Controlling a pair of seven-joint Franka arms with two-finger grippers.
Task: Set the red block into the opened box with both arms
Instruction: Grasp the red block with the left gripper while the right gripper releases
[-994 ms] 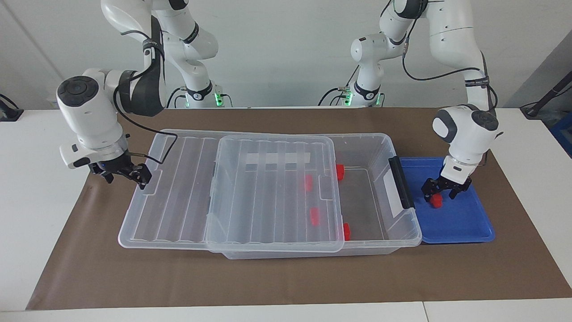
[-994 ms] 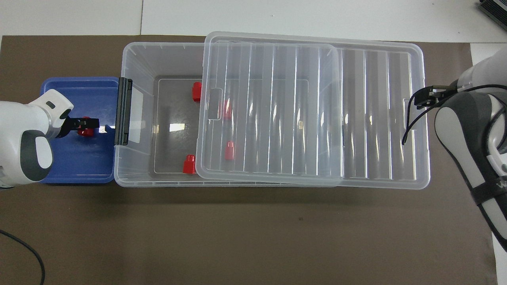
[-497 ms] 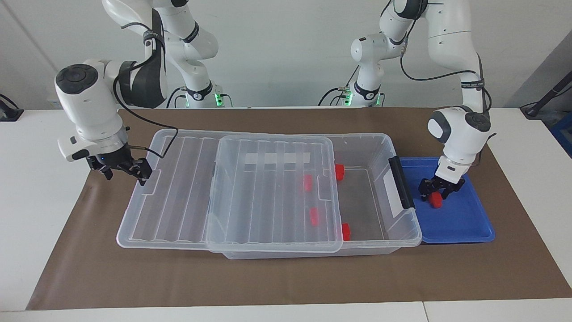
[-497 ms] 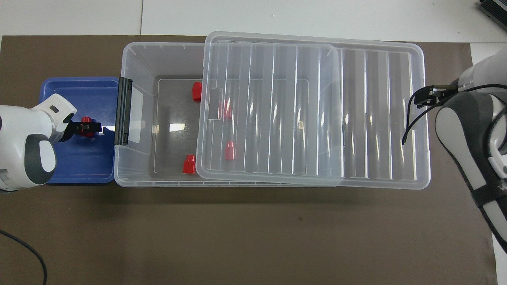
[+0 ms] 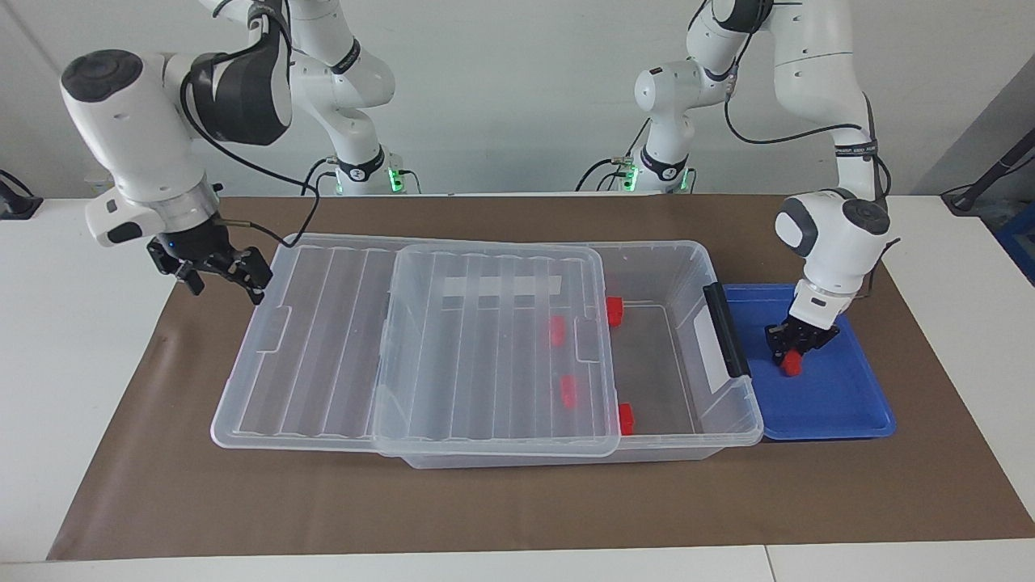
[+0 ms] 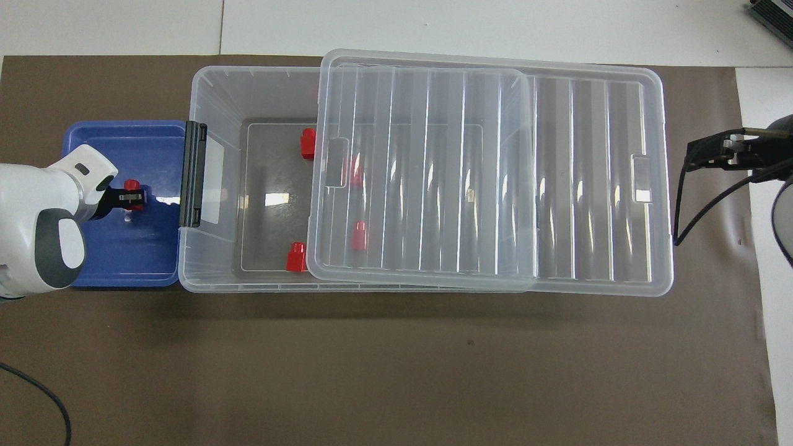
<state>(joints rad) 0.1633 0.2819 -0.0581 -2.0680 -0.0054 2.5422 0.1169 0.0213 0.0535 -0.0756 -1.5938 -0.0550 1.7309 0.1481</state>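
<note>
The pick-up step is in hand: the left gripper (image 5: 792,349) has its jaws clenched on the red block (image 5: 791,364) in the blue tray (image 5: 841,404); next it must lift the block over the box (image 5: 679,339) beside the slid-back lid (image 5: 420,356); the right gripper (image 5: 214,271) is rising and drawing away with jaws released.

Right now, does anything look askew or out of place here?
Nothing spilled or damaged. The lid lies slid off toward the right arm's end, overhanging the box, half open as the task needs. The left gripper is shut on a red block over the blue tray.
</note>
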